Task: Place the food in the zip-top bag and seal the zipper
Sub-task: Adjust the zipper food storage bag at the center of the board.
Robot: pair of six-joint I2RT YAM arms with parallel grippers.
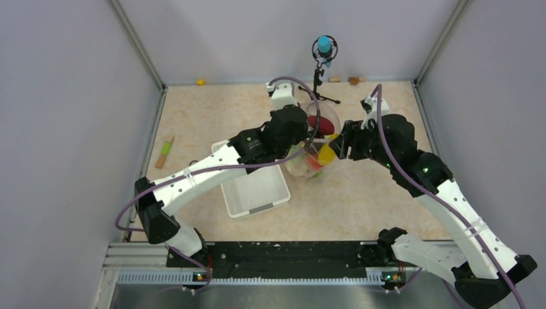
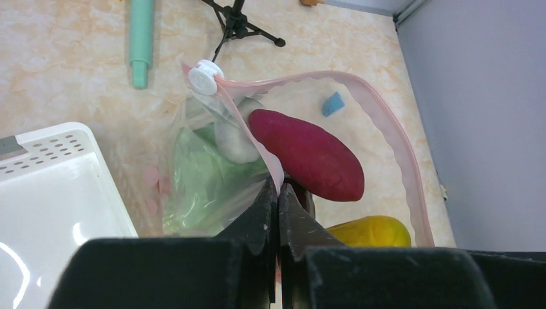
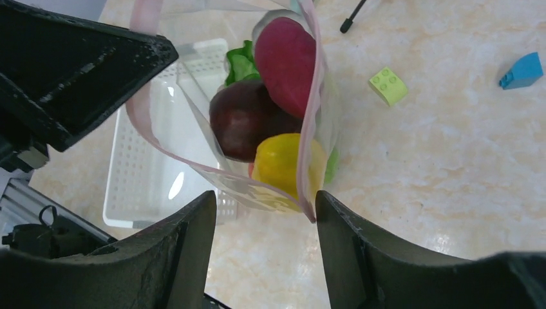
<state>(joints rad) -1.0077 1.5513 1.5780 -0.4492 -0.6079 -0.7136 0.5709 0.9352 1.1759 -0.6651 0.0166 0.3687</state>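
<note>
A white basket (image 1: 254,193) sits just left of the bag (image 2: 187,122), in the middle of the table (image 1: 360,193). A tripod (image 2: 238,22) and a teal cylinder (image 2: 141,38) are toward the far edge. A blue block (image 3: 521,69) and a lime block (image 3: 388,85) lie by the bag. The bag stands open-mouthed, holding a maroon root (image 2: 309,154), yellow piece (image 3: 280,161), cabbage (image 2: 199,167) and dark apple (image 3: 241,122). The left gripper (image 2: 279,193) is clamped on the pink zipper (image 2: 386,122). The right gripper (image 3: 265,196) has its jaws apart at the mouth's other end.

Obs: zip-top bag (image 2: 193,180) clear glossy plastic film, crinkled; basket (image 2: 51,145) white glossy plastic, perforated; desk (image 3: 451,167) smooth, marbled, faint sheen; my right end effector (image 3: 264,196) matt black, slightly rough.
</note>
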